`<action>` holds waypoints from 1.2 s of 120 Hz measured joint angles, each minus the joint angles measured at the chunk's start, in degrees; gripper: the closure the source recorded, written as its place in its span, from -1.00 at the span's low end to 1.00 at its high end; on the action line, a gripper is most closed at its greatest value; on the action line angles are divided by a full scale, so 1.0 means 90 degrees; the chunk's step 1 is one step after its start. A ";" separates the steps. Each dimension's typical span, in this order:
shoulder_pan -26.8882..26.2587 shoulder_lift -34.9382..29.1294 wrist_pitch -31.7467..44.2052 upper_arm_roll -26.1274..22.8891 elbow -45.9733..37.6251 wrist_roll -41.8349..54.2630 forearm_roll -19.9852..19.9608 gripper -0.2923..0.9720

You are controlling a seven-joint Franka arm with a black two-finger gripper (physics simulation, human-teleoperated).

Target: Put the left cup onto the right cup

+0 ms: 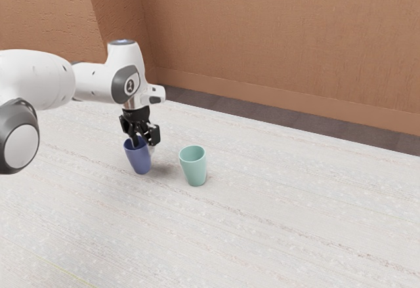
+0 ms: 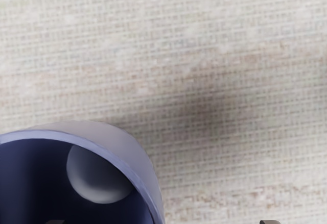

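The blue cup (image 1: pixel 138 157) stands on the table at the exterior view's left, with the teal cup (image 1: pixel 193 164) upright a short way to its right. My gripper (image 1: pixel 139 141) is down at the blue cup's rim, open. One finger is inside the cup and the other finger (image 2: pixel 266 222) is outside, so they straddle the wall on the side toward the teal cup. From the wrist, the blue cup (image 2: pixel 122 150) is close under the hand, its dark inside and pale bottom visible.
The pale woven tabletop (image 1: pixel 275 222) stretches wide around both cups. A brown wall (image 1: pixel 282 32) with a dark floor strip runs behind the table's far edge.
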 joint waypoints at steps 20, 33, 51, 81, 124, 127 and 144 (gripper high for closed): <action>0.0000 0.0081 0.0091 -0.0001 0.0000 0.0001 -0.0020 -0.12; 0.0002 0.0128 0.0140 -0.0001 -0.0005 0.0000 -0.0033 -0.04; 0.0001 0.0189 0.0202 -0.0001 -0.0010 -0.0001 -0.0043 0.04; 0.0004 0.0189 0.0242 -0.0001 -0.0010 -0.0006 -0.0049 0.48; 0.0005 0.0171 0.0228 -0.0001 -0.0018 -0.0031 -0.0041 0.69; 0.0005 0.0167 0.0224 -0.0001 -0.0019 -0.0034 -0.0038 0.69; 0.0004 0.0139 0.0185 0.0005 -0.0016 -0.0046 -0.0032 0.70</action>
